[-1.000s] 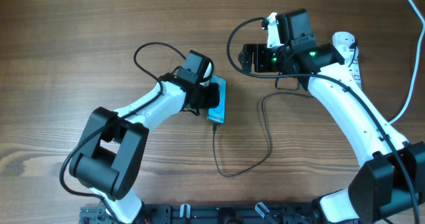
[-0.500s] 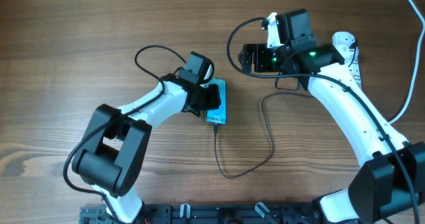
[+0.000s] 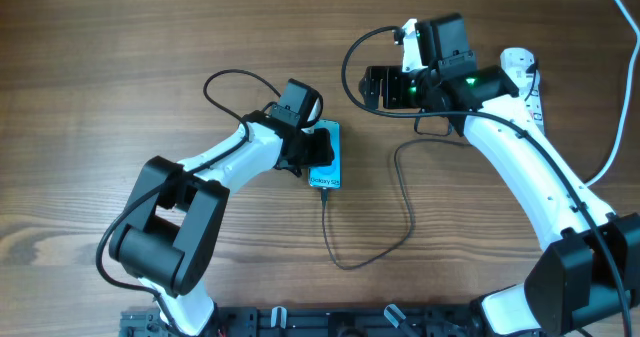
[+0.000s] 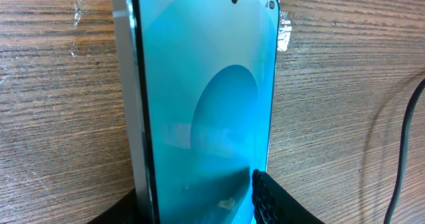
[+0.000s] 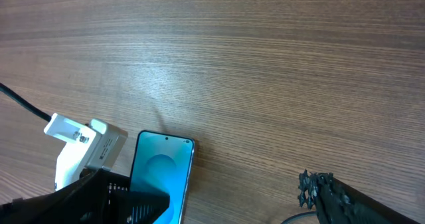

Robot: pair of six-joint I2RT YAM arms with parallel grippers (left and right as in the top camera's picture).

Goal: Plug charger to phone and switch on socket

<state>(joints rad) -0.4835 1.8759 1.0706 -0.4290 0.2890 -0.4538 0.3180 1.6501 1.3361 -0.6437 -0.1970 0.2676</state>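
The phone (image 3: 330,155), screen light blue-teal, lies on the wooden table near the middle. It fills the left wrist view as the phone (image 4: 206,98). My left gripper (image 3: 305,152) stands with its jaws part open round the phone's middle. One finger is beside the silver edge and the other finger (image 4: 269,201) overlaps the screen edge. The charger (image 3: 405,212), a thin black cable, meets the phone's bottom edge at its connector (image 3: 324,190), loops toward me and runs right. The socket (image 3: 518,62) is mostly hidden under the right arm. My right gripper (image 3: 372,87) hangs open and empty, apart from the phone (image 5: 159,174).
A thick white cord (image 3: 612,137) runs along the table's right side to the far right corner. Black arm cables (image 3: 230,77) arc behind the left wrist. The left arm's white camera mount (image 5: 80,141) shows beside the phone in the right wrist view.
The left gripper's jaws have widened around the phone and the wrist has shifted slightly. The phone and cable have shifted slightly toward me. The right arm has not moved.
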